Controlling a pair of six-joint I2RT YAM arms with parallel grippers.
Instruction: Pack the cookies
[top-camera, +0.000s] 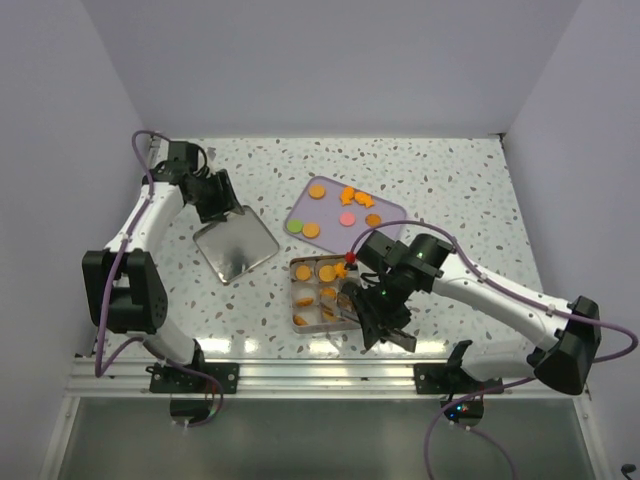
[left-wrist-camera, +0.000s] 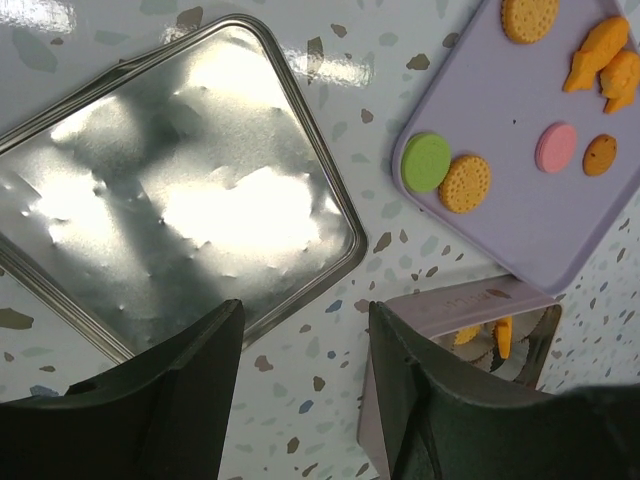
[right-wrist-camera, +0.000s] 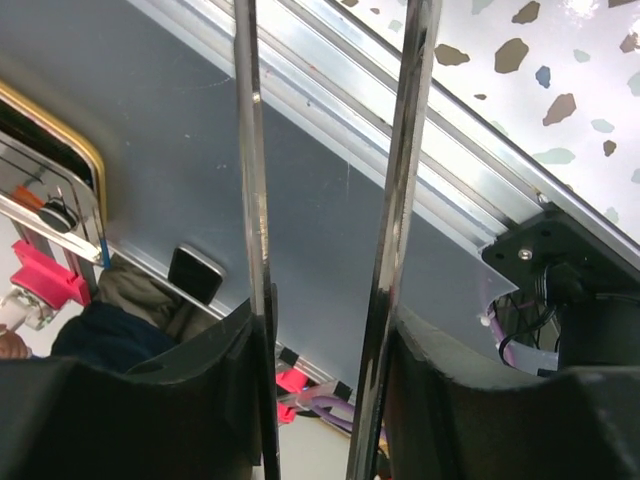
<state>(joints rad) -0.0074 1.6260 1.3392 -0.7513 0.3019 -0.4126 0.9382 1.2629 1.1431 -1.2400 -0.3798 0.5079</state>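
Note:
Several cookies lie on the lilac tray: orange discs, one pink and one green. The left wrist view shows them too: green, orange, pink. The divided metal tin holds several orange cookies. My right gripper hovers at the tin's near right corner, shut on metal tongs, whose two blades stand apart and point over the table's front rail. My left gripper is open and empty above the table, near the lid's far corner.
The tin's square metal lid lies left of the tin, also seen in the left wrist view. The aluminium rail runs along the front edge. White walls close in the left, back and right sides.

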